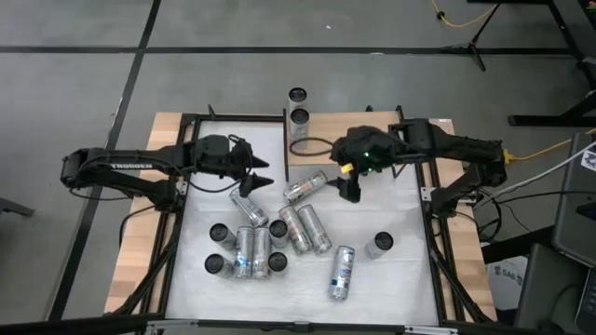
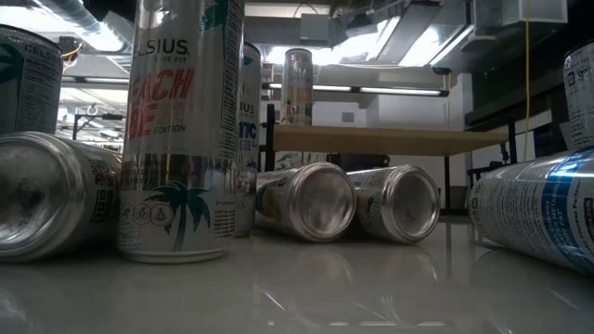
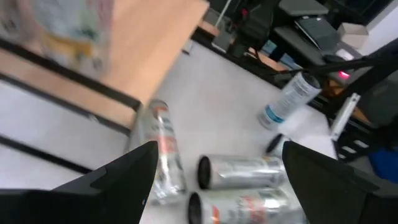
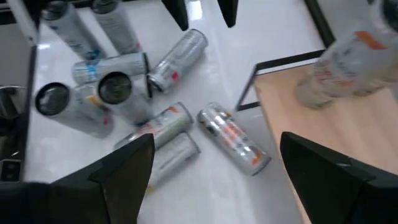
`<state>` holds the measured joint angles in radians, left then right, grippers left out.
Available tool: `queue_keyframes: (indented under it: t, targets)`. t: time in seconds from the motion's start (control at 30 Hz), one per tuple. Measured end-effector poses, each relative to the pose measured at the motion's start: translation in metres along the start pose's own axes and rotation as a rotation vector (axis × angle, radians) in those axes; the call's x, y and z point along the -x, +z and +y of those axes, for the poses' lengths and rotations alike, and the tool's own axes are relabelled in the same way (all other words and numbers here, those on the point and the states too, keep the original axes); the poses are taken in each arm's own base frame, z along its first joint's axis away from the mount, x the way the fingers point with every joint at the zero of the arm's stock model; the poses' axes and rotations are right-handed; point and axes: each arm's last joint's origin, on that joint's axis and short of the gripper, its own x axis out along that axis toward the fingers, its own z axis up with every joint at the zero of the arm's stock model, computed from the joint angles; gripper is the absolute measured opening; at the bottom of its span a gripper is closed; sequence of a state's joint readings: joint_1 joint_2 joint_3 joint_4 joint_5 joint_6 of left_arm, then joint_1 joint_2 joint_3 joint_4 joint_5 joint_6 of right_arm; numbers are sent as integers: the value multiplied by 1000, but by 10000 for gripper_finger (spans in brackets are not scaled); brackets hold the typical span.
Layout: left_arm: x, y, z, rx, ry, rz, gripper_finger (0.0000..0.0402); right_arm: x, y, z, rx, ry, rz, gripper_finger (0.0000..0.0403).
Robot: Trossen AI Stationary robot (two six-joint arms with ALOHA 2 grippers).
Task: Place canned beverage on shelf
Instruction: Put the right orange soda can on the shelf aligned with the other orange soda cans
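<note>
The shelf [image 1: 298, 160], a pale wood board on black posts, stands at the table's far middle; it also shows in the low view [image 2: 390, 139]. Two cans [image 1: 299, 118] stand upright on its far left part. Several more cans stand or lie on their sides on the white table, among them one [image 1: 304, 186] lying just in front of the shelf. My left gripper [image 1: 261, 184] hangs open above the table, left of that can. My right gripper [image 1: 348, 191] hangs open over the shelf's near edge. Neither has anything between its fingers [image 3: 127, 174] [image 4: 124, 168].
A cluster of cans [image 1: 250, 249] fills the table's near left. One can [image 1: 342, 272] lies alone near the front, and another [image 1: 379, 244] stands upright to its right. Black frame rails [image 1: 433, 233] run along the table's sides. A cable loop [image 1: 309, 146] hangs from my right arm above the shelf.
</note>
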<state>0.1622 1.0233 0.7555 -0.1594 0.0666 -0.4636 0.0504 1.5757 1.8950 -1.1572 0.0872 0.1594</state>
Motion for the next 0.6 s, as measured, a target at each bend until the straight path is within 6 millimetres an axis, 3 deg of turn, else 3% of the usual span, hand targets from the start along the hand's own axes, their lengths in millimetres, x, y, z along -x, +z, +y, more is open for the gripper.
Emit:
queue_keyframes:
  t: [0.37, 0.6]
  targets:
    - [1, -20, -6, 321, 72, 149, 338, -20, -18, 25, -34, 35, 92, 340]
    - [2, -27, -6, 335, 95, 201, 338, -41, -35, 39, -14, 46, 148, 340]
